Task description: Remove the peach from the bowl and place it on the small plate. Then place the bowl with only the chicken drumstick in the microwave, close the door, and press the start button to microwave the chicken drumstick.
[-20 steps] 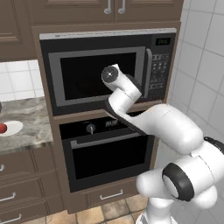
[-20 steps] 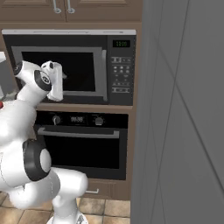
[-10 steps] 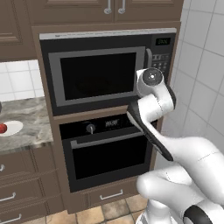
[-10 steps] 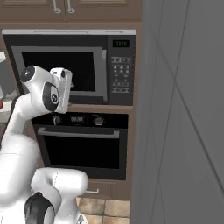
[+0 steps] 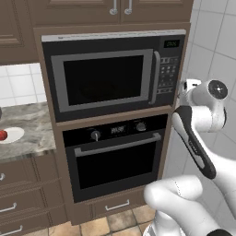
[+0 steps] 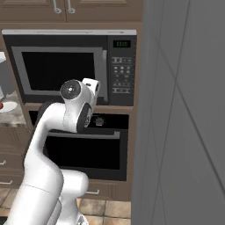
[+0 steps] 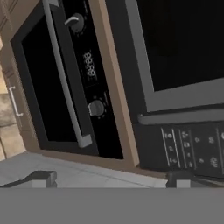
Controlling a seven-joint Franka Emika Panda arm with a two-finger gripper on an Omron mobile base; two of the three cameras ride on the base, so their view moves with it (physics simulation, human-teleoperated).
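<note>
The microwave (image 5: 110, 76) has its door (image 5: 103, 80) shut, its vertical silver handle (image 5: 156, 76) beside the keypad (image 5: 168, 76). My gripper (image 7: 113, 177) is open with nothing between its fingertips (image 7: 43, 178). The hand (image 5: 188, 86) hovers just right of the keypad, a little away from it. In the hand view, rolled sideways, the keypad (image 7: 188, 148) and door handle (image 7: 183, 117) lie close ahead. The peach (image 5: 2, 135) rests on the small plate (image 5: 14, 134) on the counter at far left. The bowl and chicken drumstick are out of view.
A black oven (image 5: 115, 156) with knobs and a horizontal handle sits under the microwave. A grey wall panel (image 6: 184, 110) stands close on the right. The marble counter (image 5: 27, 138) and wooden drawers (image 5: 23, 203) are to the left, cabinets above.
My arm has swung right, from in front of the microwave door to beside the keypad. The door stays shut and the gripper stays open.
</note>
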